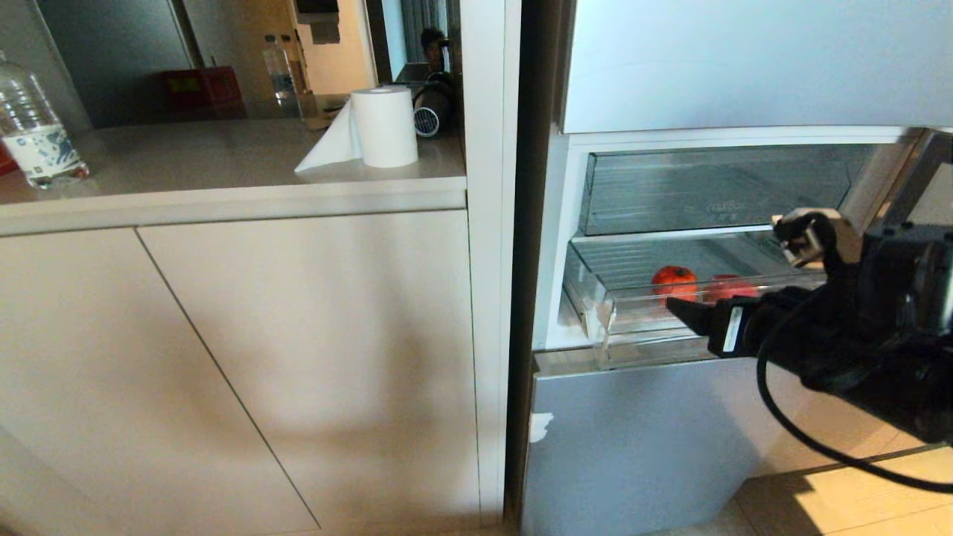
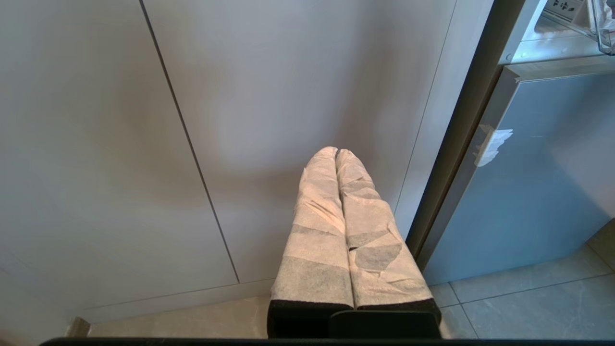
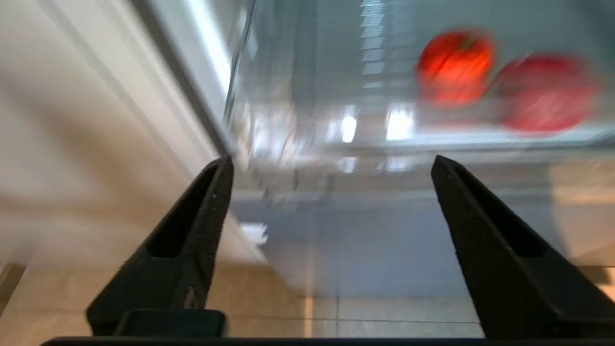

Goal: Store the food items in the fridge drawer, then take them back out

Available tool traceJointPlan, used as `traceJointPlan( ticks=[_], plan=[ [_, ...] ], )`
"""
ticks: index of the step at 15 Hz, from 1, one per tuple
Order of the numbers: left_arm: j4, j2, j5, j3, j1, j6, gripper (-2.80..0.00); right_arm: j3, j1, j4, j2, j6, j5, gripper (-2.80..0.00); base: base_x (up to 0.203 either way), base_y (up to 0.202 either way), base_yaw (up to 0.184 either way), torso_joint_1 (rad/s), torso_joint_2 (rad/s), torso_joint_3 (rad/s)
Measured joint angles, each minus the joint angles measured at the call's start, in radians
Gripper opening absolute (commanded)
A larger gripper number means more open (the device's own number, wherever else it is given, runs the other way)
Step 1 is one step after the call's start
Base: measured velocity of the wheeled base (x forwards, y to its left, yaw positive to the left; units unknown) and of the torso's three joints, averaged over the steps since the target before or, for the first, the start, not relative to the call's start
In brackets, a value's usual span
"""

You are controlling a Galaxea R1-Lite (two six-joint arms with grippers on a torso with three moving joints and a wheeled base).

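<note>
Red fruits, two side by side, sit in clear fridge drawer, pulled out below second clear drawer. Right gripper just in front, fingers wide apart, empty. Left gripper closed in front of cabinet door.

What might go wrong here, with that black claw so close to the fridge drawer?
1. The open right gripper hangs at the clear drawer's front wall; a low reach could knock the plastic.
2. The two fruits lie side by side, apparently touching; grabbing one may roll the other away.
3. The gripper's cable loops below and might snag.
</note>
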Motion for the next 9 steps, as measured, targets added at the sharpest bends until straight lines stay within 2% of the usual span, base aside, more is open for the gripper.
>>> traceJointPlan(
  ticks=[3,9],
  plan=[
    [0.0,0.0,0.0,0.0,0.0,0.0,-2.8,-0.215,-0.07,0.2,0.041,-0.004,0.022,0.0,0.0,0.0,0.0,0.0,0.0,0.0],
    [0.0,0.0,0.0,0.0,0.0,0.0,-2.8,-0.558,-0.144,0.424,0.263,-0.039,0.089,0.0,0.0,0.0,0.0,0.0,0.0,0.0]
  ],
)
